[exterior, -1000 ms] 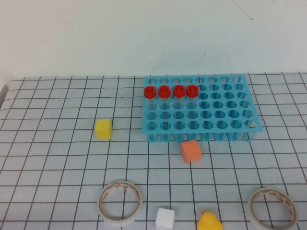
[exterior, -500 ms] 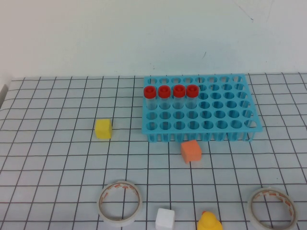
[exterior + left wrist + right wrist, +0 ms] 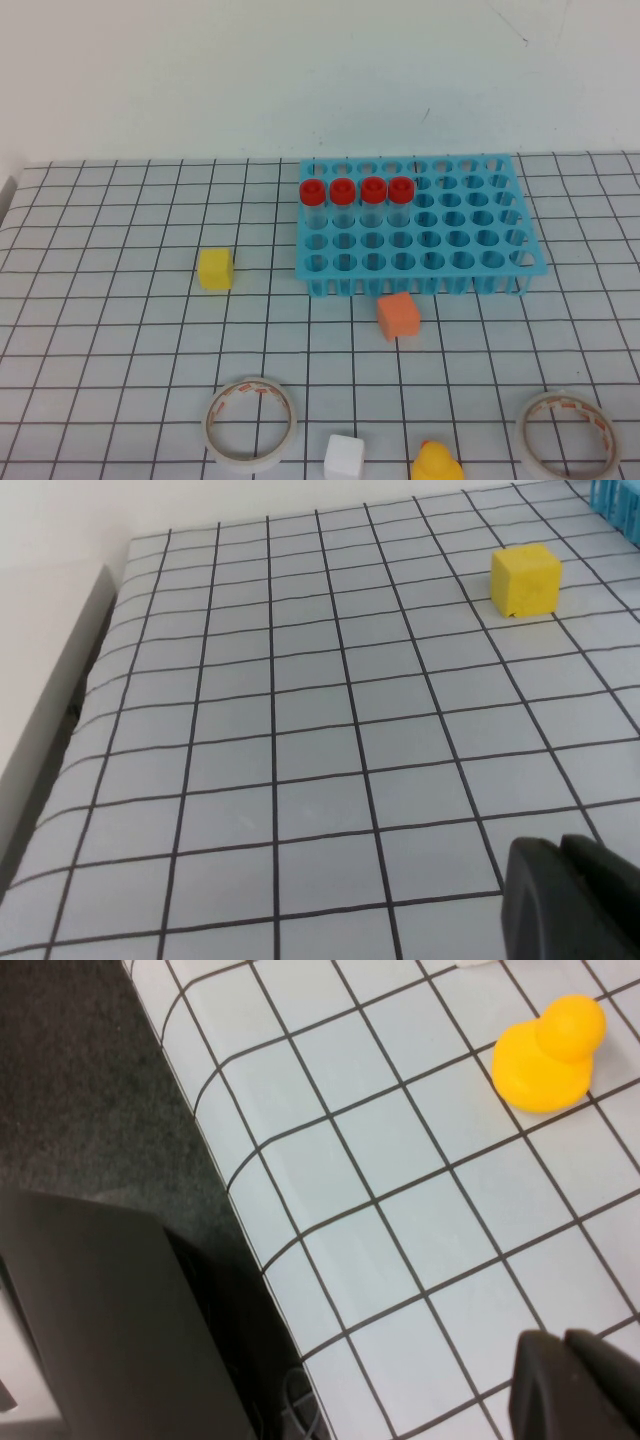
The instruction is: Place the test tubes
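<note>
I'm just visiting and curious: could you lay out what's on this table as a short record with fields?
Tubes: four red-capped test tubes, upright in one row in the blue rack
Loose items: yellow cube, orange cube, white cube, yellow duck, two tape rolls
Left end effector: shut, empty, over bare table, apart from the yellow cube
Right end effector: shut, empty, by the table's near edge, near the duck

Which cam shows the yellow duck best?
Right wrist view: whole duck on the mat, ahead of the shut right pincer. High view crops it at the frame edge. Left wrist view lacks it; shut left pincer hangs over mat.
</note>
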Controlling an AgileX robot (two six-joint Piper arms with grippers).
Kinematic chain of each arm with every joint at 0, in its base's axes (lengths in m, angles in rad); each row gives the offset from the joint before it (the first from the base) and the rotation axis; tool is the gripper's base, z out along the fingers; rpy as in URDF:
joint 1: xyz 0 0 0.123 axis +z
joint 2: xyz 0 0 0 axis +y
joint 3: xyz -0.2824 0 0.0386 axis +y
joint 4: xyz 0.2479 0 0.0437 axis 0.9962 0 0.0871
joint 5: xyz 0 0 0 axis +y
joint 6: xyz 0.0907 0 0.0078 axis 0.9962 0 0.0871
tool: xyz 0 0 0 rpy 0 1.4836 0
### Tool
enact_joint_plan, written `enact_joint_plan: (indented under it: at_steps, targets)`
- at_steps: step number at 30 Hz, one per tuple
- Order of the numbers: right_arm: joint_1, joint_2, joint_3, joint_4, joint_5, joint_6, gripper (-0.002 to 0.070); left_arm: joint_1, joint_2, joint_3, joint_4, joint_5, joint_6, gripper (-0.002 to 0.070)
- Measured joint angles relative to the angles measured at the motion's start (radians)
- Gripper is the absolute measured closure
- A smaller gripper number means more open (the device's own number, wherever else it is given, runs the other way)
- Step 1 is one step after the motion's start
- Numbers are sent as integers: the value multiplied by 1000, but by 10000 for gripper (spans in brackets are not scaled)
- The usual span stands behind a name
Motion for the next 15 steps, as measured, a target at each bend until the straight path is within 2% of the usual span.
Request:
enact_joint_plan:
  at_steps: [15]
  targets:
    - [0, 0, 0, 0, 0, 0, 678, 0, 0, 0, 4, 2, -14, 675]
